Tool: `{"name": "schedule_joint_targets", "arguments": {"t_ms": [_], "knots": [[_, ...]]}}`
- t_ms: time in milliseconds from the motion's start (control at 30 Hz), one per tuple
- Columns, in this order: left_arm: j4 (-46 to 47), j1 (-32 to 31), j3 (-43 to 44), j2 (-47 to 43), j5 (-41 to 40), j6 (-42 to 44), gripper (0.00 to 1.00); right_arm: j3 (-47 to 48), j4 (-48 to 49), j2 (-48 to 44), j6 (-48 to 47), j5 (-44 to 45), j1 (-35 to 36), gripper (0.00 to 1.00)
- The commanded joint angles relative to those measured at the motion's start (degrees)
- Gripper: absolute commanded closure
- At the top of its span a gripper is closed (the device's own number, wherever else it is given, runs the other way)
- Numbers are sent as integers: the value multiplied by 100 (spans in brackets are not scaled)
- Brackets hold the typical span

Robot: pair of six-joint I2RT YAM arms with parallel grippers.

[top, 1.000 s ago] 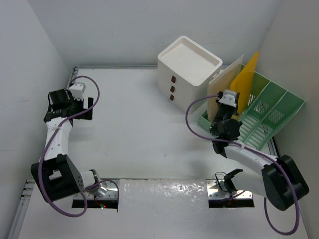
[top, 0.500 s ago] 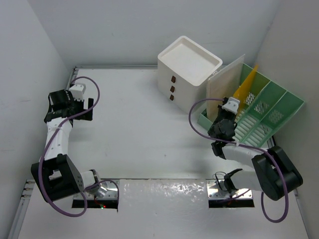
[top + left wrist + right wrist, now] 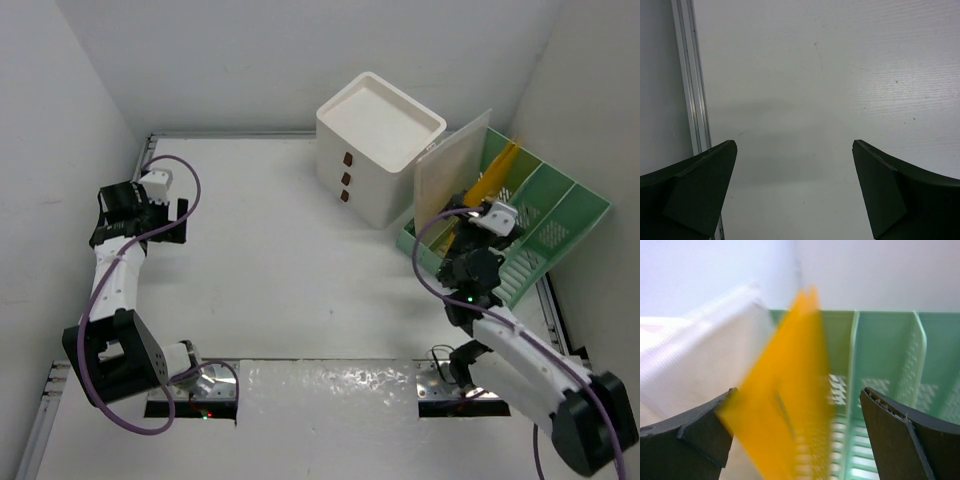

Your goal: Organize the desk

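The desk (image 3: 270, 250) is a wide white tabletop. At its right stands a green file rack (image 3: 560, 210) with a cream folder (image 3: 450, 180) leaning in its left slot. A yellow folder (image 3: 492, 178) leans in the slot beside it. My right gripper (image 3: 462, 215) hovers over the rack's near end, open. In the right wrist view the yellow folder (image 3: 785, 390) shows blurred between the spread fingers, close to the left one, with the cream folder (image 3: 700, 365) on the left. My left gripper (image 3: 178, 220) stands open over bare desk (image 3: 815, 75) at the far left.
A white three-drawer box (image 3: 378, 145) stands at the back, just left of the rack. A grey metal rail (image 3: 690, 75) runs along the desk's left edge next to my left gripper. Walls close in on both sides.
My right gripper has opened and let go of the yellow folder, which now sits lower in the rack. The right arm has turned a little. The left arm has not moved.
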Motion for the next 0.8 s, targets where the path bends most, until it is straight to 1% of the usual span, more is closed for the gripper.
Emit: {"name": "schedule_joint_targets", "arguments": {"t_ms": [0,33,67,100,167,267,333,400,433,500,567,667,767], "knots": [[224,47,70,-41,30,-9,0,638,-2664,-987,1014,-818,8,1],[224,47,61,-50,38,-18,1,717,-3399,-1157,1137,-1090,8,1],[224,38,35,-50,99,-18,0,735,-3755,-1332,1416,-1214,8,1],[242,47,9,-50,117,-18,0,727,-4063,-1673,1593,-1337,17,1],[268,47,-105,-59,188,-18,0,587,-4712,-1992,1918,-1829,8,1],[303,47,-298,-111,390,8,0,253,-5278,-2511,2315,-2322,8,1],[365,47,-421,-181,591,17,0,-149,-5463,-2800,2534,-2689,17,1],[478,47,-685,-252,723,52,0,-459,-5481,-2959,2544,-2972,8,1],[523,47,-868,-313,820,78,0,-721,-5507,-3117,2588,-3313,8,1],[654,47,-1036,-357,900,131,0,-969,-5464,-3311,2667,-3648,8,1],[742,47,-1238,-375,996,122,0,-1408,-5201,-3626,2702,-4026,17,1],[726,47,-1441,-384,1356,324,0,-1900,-5120,-4057,2579,-4011,8,1],[866,47,-1555,-463,1129,220,0,-2234,-5191,-4339,2483,-3782,17,1]]}}
